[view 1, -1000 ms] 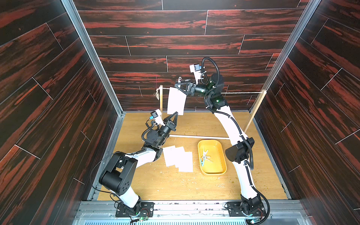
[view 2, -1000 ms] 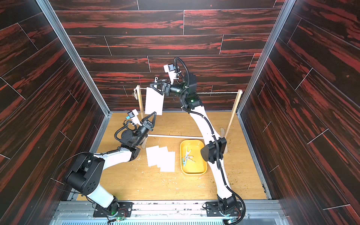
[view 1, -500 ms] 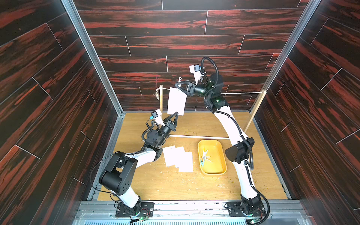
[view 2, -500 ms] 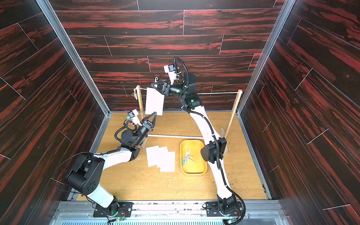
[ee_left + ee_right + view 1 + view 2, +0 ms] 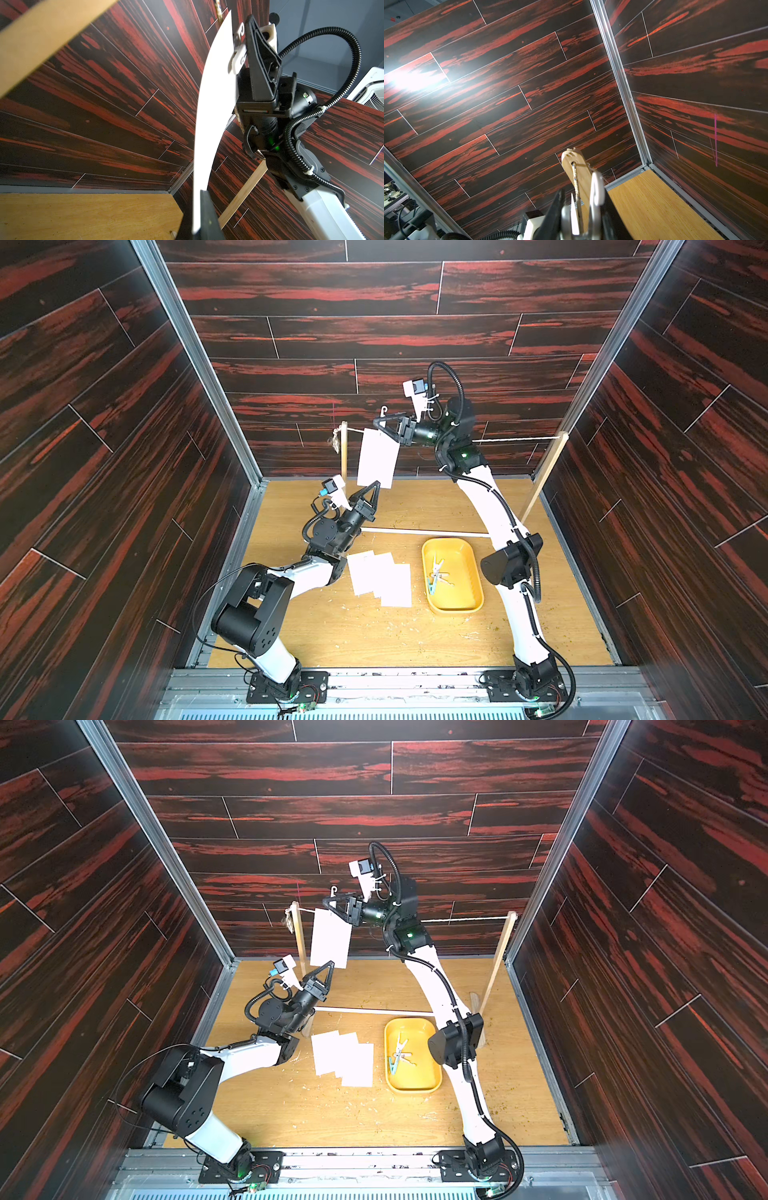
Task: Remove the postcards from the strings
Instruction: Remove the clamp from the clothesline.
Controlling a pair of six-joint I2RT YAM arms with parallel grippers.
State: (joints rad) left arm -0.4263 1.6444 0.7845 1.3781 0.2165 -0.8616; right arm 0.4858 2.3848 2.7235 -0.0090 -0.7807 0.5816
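Top views both showed me one postcard (image 5: 376,458) hanging from the string (image 5: 515,440) at upper centre of the frame, close to the post (image 5: 343,456) with the frayed knot. My left pincer (image 5: 375,486) reached up from below and was closed flat on the card's bottom edge. My right pincer (image 5: 379,423) came in from the right at string height and was squeezed onto the pale clothespin (image 5: 384,411) at the card's top edge. The right wrist view had that clothespin (image 5: 596,191) wedged between the two black fingers at bottom centre. In the left wrist view the card (image 5: 214,104) bowed as a white strip up the middle of the frame. Lower down in the top views, at centre, three loose postcards (image 5: 380,578) lay overlapping on the bench (image 5: 332,635), just left of a yellow tray (image 5: 461,593) that held a few more clothespins (image 5: 436,574).
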